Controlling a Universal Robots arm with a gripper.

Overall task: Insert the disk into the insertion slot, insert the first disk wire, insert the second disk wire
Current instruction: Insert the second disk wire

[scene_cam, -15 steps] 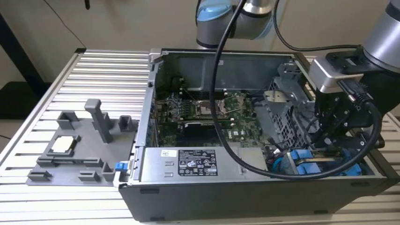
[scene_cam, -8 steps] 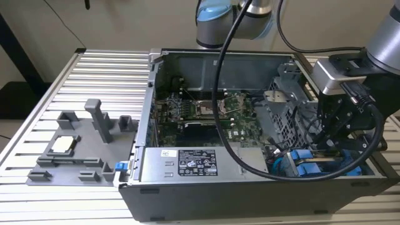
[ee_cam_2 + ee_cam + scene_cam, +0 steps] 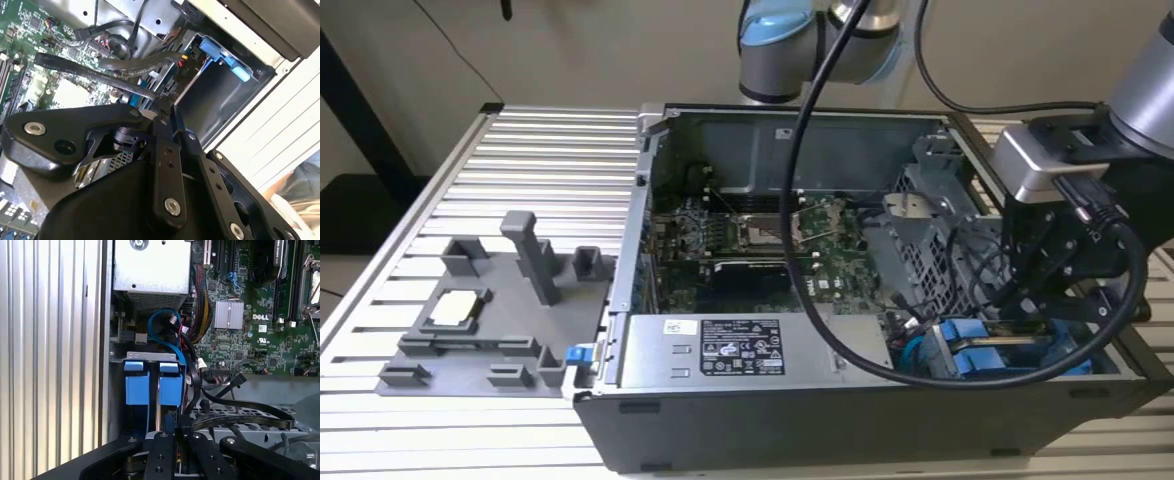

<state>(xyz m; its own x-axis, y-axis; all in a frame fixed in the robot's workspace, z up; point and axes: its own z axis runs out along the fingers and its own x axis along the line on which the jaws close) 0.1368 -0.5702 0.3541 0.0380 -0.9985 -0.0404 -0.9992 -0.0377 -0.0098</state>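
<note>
The disk sits in the insertion slot at the case's corner on the exterior view's right. Its bright blue carrier handles show there, and stand side by side in the first wrist view. My gripper reaches down into that corner, right above the blue handles. In both wrist views its fingers are drawn close together on something small and dark, apparently a disk wire's plug. A blue wire loops from the bay toward the board. A flat black cable crosses just past the fingertips.
The silver power-supply box lies along the front of the open case, the motherboard behind it. A perforated grey cage stands beside my gripper. On the ribbed table, a grey fixture sits at the exterior view's left.
</note>
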